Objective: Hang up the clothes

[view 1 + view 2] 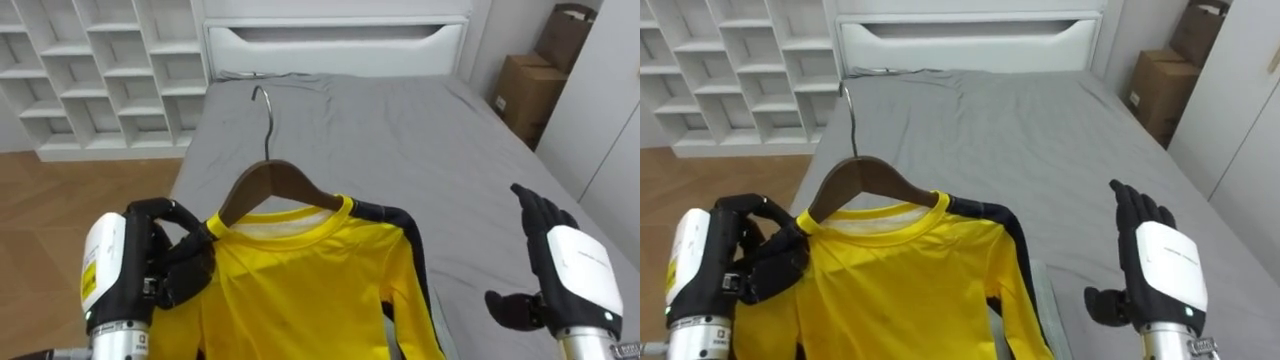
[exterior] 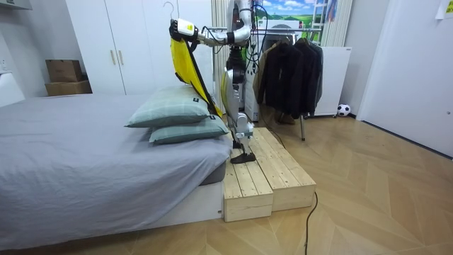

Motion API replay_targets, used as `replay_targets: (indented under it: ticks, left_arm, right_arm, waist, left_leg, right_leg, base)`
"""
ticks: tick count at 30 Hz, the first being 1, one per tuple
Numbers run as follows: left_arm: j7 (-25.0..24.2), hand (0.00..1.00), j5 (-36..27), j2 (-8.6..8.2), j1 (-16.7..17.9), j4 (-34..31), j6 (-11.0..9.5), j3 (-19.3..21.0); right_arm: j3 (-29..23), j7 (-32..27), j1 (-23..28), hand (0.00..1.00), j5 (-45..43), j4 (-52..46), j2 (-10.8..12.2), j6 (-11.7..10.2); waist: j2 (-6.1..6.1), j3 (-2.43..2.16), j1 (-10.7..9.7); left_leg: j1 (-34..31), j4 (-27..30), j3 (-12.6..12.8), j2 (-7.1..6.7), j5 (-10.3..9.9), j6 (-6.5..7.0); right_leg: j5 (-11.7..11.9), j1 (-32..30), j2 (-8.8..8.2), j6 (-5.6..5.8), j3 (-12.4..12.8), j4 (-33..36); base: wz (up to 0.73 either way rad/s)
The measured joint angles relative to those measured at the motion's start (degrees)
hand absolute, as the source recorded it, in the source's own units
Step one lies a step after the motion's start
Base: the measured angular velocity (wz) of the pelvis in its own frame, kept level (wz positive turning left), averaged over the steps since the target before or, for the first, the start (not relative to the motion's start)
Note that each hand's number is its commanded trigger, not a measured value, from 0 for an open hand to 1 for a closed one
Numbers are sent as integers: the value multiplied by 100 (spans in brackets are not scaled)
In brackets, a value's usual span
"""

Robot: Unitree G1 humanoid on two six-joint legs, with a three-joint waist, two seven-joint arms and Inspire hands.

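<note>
yellow shirt (image 1: 310, 280), dark-trimmed along the sleeve, hangs on a wooden hanger (image 1: 275, 185) that the robot holds up over the near edge of the grey bed (image 1: 420, 130). we see the left hand (image 1: 165, 265) curled round the hanger's left end, with the shirt's shoulder caught under its fingers. that hold lets the shirt hang free of the bedding and leaves the metal hook (image 1: 263, 100) bare above the collar, ready for a rail.

the right hand (image 1: 560, 270) is raised beside the shirt and well apart from it, fingers straight and close together, thumb out, holding nothing. we judge it is held ready to steady or smooth the cloth.

in the room view the robot stands upright on a wooden platform (image 2: 265, 173) at the end of the bed, just beside two green pillows (image 2: 177, 113). its arm is stretched toward the room view's left, and the shirt hangs from it above the pillows. a rack (image 2: 290, 67) of dark jackets stands behind the robot, and that, we judge, is where the shirt belongs.

dressing the hanger looks done: the collar sits round the hanger's neck and the cloth covers both its shoulders as far as we can see. what is left, in our reading, is to turn from the bed to the rack and set the hook over the rail. with the hold at one end only, we judge the shirt could slip off the far shoulder on that turn.
</note>
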Motion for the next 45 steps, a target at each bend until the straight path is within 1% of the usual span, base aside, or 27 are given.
replay_targets:
  ticks: [1,5,7,12,15,17,20,23,25,26,28,30,34,35,37,39,45]
  left_arm:
    - [-22,100,-6,0,0,-2,5,5]
    - [-123,100,8,0,-4,-45,31,16]
    - [-200,100,10,2,-35,-46,31,21]
    - [-217,100,12,0,-48,-46,31,20]
    - [-218,100,12,3,-52,-46,31,10]
    - [-219,100,56,2,-89,-46,30,6]
    - [-219,100,61,1,-98,-47,30,7]
    - [-219,100,62,-3,-163,-59,30,13]
    - [-213,100,61,-3,-164,-178,25,12]
    - [-210,100,61,-3,-164,-200,25,15]
    - [-208,100,67,13,-186,-225,21,27]
    - [-209,100,86,18,-196,-226,19,26]
    - [-220,100,329,19,-197,-226,19,21]
    - [-223,100,349,21,-198,-227,19,23]
    - [-233,100,350,41,-207,-227,19,25]
    - [-233,100,351,58,-243,-226,20,30]
    - [-233,100,356,66,-446,-226,19,32]
  right_arm:
    - [0,1,1,0,-3,-78,-6,2]
    - [2,1,-1,0,-61,-435,-68,1]
    - [5,1,-3,0,-112,-617,-153,-1]
    - [5,47,-114,0,-145,-670,-352,-3]
    - [16,90,-163,0,40,-670,-371,-3]
    - [71,226,-168,0,378,-682,-372,-5]
    - [126,412,-167,0,619,-817,-372,-9]
    - [120,578,-168,0,1057,-941,-385,-121]
    - [124,789,-168,0,1467,-950,-394,-142]
    - [124,859,-168,0,1540,-951,-394,-143]
    - [125,1207,-210,0,1724,-951,-398,-144]
    - [130,1446,-287,0,1828,-955,-399,-144]
    - [132,1940,-340,0,1954,-1109,-401,-145]
    - [131,2012,-359,0,2008,-1109,-406,-145]
    - [131,2322,-446,0,2300,-1109,-540,-140]
    - [131,2512,-518,0,2424,-1110,-609,-133]
    - [140,3138,-670,0,2478,-1113,-627,-112]
  waist:
    - [-39,-13,18]
    - [-75,-27,22]
    - [-90,-37,32]
    - [-117,-38,33]
    - [-123,-37,22]
    - [-140,-39,53]
    - [-142,-39,50]
    - [-146,-40,131]
    - [-151,-36,176]
    - [-152,-35,185]
    - [-173,-24,193]
    - [-195,-10,183]
    - [-241,17,194]
    - [-245,18,195]
    - [-243,19,186]
    - [-243,19,188]
    - [-247,16,254]
  left_leg:
    - [-20,0,0,0,0,0]
    - [-43,3,0,0,0,0]
    - [-42,3,8,0,0,0]
    - [-41,3,37,0,0,0]
    - [-64,3,38,0,0,0]
    - [-85,3,32,1,0,0]
    - [-90,4,-2,1,0,0]
    - [-91,5,-19,5,0,0]
    - [-91,4,-22,6,0,0]
    - [-92,3,-25,5,0,0]
    - [-92,3,-35,3,0,0]
    - [-97,3,-34,3,0,0]
    - [-108,3,-45,3,0,0]
    - [-112,4,-60,2,-1,-1]
    - [-122,5,-86,-1,-1,0]
    - [-132,5,-88,1,-1,0]
    - [-101,7,-102,1,0,-1]
  right_leg:
    - [-9,-43,-1,-2,2,22]
    - [-9,-78,-3,-2,2,25]
    - [-9,-73,-5,-2,1,25]
    - [-9,-78,-7,-2,-7,16]
    - [-9,-68,-11,-2,-18,16]
    - [-10,-62,-8,-2,-37,-8]
    - [-10,-48,-9,-1,-72,-18]
    - [-10,-38,-3,-2,-84,-26]
    - [-9,-36,-5,-2,-83,-30]
    - [-9,-36,-5,-2,-84,-30]
    - [-10,-33,-11,-2,-96,-27]
    - [-10,-34,-10,-2,-97,-30]
    - [-10,-38,-9,-2,-102,-38]
    - [-10,-40,-10,-2,-106,-39]
    - [-10,-49,-12,-2,-114,-42]
    - [-10,-48,-11,-2,-138,-51]
    - [-8,-14,-11,-5,-154,-89]
  base:
    - [0]
    - [0]
    - [0]
    - [0]
    - [1]
    - [6]
    - [7]
    - [0]
    - [0]
    - [0]
    - [0]
    - [0]
    - [0]
    - [0]
    - [0]
    - [5]
    - [1]
